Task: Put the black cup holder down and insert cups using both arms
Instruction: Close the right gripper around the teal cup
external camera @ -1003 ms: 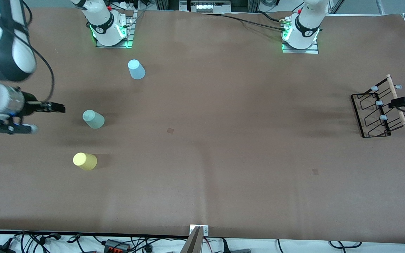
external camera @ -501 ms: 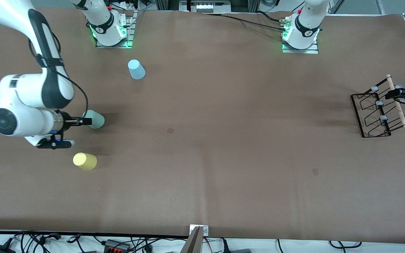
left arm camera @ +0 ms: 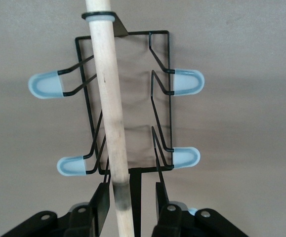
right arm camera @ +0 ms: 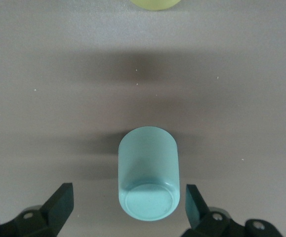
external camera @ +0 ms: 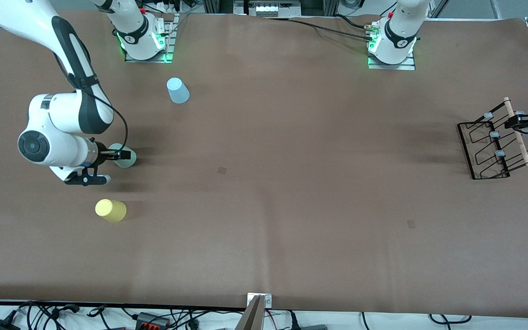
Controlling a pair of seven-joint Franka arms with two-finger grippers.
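Note:
The black cup holder (external camera: 487,146) stands at the left arm's end of the table, its wooden rod handle (external camera: 519,134) on top. My left gripper (external camera: 519,122) is open with its fingers on either side of the rod (left arm camera: 112,113), one finger close to it; the gripper (left arm camera: 131,197) also shows in the left wrist view. The mint green cup (external camera: 129,159) stands upside down toward the right arm's end. My right gripper (external camera: 123,155) is open around it, a finger on each side of the cup (right arm camera: 147,173), not touching. The yellow cup (external camera: 110,210) and light blue cup (external camera: 178,90) stand apart.
The brown table cover (external camera: 268,183) spans the whole view. The arm bases (external camera: 142,39) stand along the edge farthest from the front camera. Cables lie along the nearest edge. The yellow cup's edge (right arm camera: 155,4) shows in the right wrist view.
My right arm has swung in from the table's end and brought its open gripper around the mint green cup. My left gripper has shifted a little along the rod toward the bases.

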